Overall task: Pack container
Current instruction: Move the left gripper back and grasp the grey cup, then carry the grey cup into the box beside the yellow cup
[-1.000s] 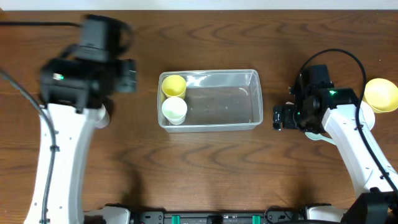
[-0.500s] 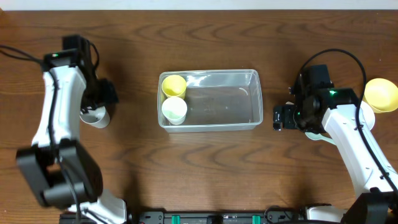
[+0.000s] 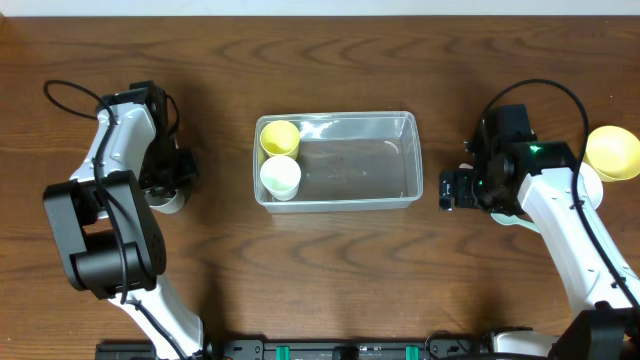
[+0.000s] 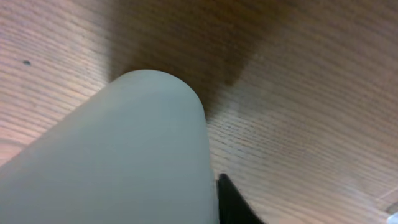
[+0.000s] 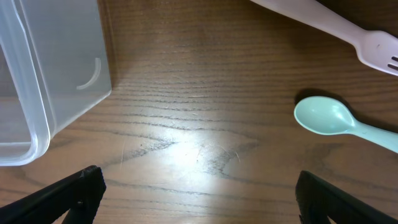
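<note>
I find the left gripper (image 3: 167, 188) clamped on a white cup (image 4: 124, 155) left of the central container (image 3: 340, 116), presumably to pack it. The right gripper (image 3: 452, 188) waits at the container's right end, fingers apart.

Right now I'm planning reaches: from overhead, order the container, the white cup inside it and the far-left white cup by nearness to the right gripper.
From the right gripper:
1. container, just to its left.
2. white cup inside, at the container's left end.
3. far-left white cup, right across on the left.
</note>
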Robot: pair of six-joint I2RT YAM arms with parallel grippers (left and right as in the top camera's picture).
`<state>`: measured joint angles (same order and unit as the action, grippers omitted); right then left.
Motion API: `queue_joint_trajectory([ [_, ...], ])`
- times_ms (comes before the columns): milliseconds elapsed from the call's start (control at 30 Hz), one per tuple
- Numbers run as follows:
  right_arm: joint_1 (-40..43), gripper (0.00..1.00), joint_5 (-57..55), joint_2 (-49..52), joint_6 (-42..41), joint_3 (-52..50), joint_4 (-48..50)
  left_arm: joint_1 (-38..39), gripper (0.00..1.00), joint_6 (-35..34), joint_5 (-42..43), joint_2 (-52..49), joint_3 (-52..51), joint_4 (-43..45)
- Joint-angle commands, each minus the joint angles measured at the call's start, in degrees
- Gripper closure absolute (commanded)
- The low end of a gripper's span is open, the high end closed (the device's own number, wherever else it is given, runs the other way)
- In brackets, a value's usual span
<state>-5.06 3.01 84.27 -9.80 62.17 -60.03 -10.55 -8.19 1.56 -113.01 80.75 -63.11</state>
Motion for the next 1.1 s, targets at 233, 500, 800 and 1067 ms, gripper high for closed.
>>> queue_joint_trajectory([
  [233,-0.59,0.01,-0.20,0.20,0.92,0.87,0.04,4.59,0.94,-0.07,0.24,11.10,4.15,-4.35],
  [500,-0.59,0.01,-0.20,0.20,0.90,0.87,0.24,22.27,0.94,0.96,1.05,28.94,11.98,0.00],
  [800,-0.59,0.01,-0.17,0.20,0.87,0.87,0.42,39.95,0.94,4.55,1.31,25.79,12.20,11.26],
  [1067,-0.59,0.01,-0.17,0.20,0.87,0.87,0.48,42.36,0.94,7.56,3.82,9.38,24.76,3.96],
])
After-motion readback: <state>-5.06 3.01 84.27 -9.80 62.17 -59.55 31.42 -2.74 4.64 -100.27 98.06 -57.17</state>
